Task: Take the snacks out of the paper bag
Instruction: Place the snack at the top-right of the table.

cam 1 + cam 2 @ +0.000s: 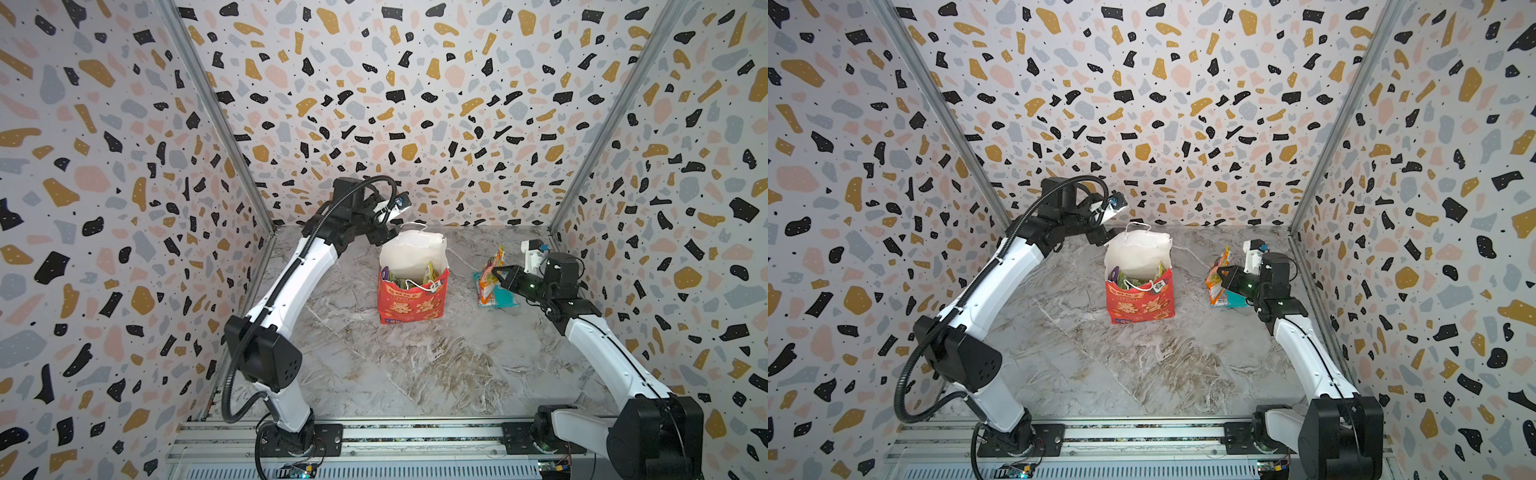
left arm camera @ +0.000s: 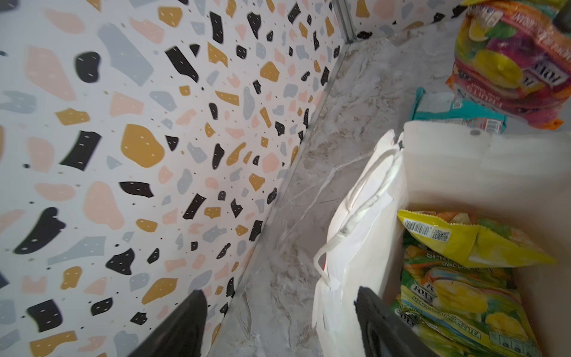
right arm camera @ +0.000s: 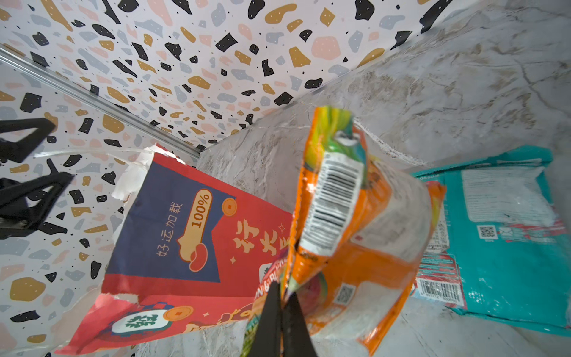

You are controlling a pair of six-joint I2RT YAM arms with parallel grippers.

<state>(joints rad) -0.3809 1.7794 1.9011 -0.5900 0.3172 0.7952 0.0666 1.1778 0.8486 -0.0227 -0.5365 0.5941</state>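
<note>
Paper bag, red and upright on the table, has its rear rim between the spread, empty jaws of the left gripper. A yellow packet and green-yellow packets lie inside, just beside that gripper. The right gripper, well apart from the bag, is clenched on the orange packet, held upright. Just beneath it the teal packet lies flat.
</note>
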